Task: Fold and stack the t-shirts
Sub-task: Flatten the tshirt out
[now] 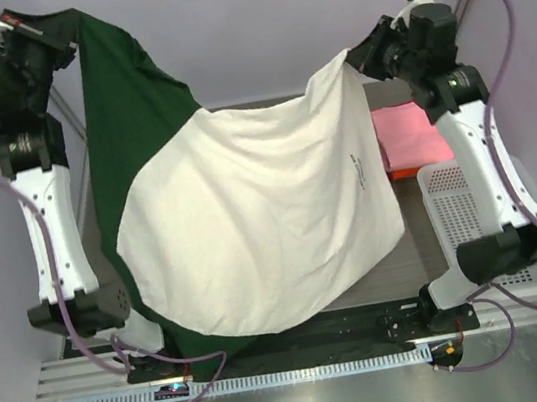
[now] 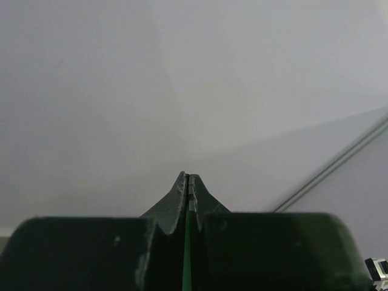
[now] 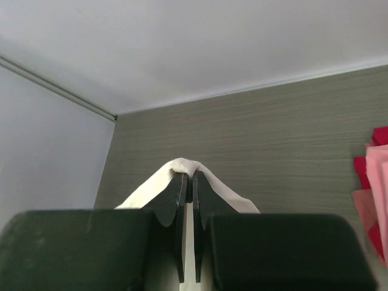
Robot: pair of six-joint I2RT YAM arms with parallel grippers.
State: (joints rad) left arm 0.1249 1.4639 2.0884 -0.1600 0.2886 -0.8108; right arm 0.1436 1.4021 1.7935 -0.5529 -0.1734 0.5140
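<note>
The cream-white t-shirt (image 1: 262, 222) with a dark green sleeve (image 1: 126, 91) hangs stretched in the air between both arms, its small dark chest print (image 1: 356, 172) turned sideways. My left gripper (image 1: 57, 35) is shut on the dark green cloth at the top left; in the left wrist view a thin green edge (image 2: 188, 242) runs between the closed fingers (image 2: 189, 185). My right gripper (image 1: 360, 54) is shut on a cream corner (image 3: 182, 165) at the top right. Folded pink and red shirts (image 1: 408, 135) lie on the table at the right.
A white plastic mesh basket (image 1: 479, 220) stands at the right, near the right arm's base. The grey wood-grain table (image 3: 273, 139) lies under the hanging shirt. Pale walls close in behind and at both sides.
</note>
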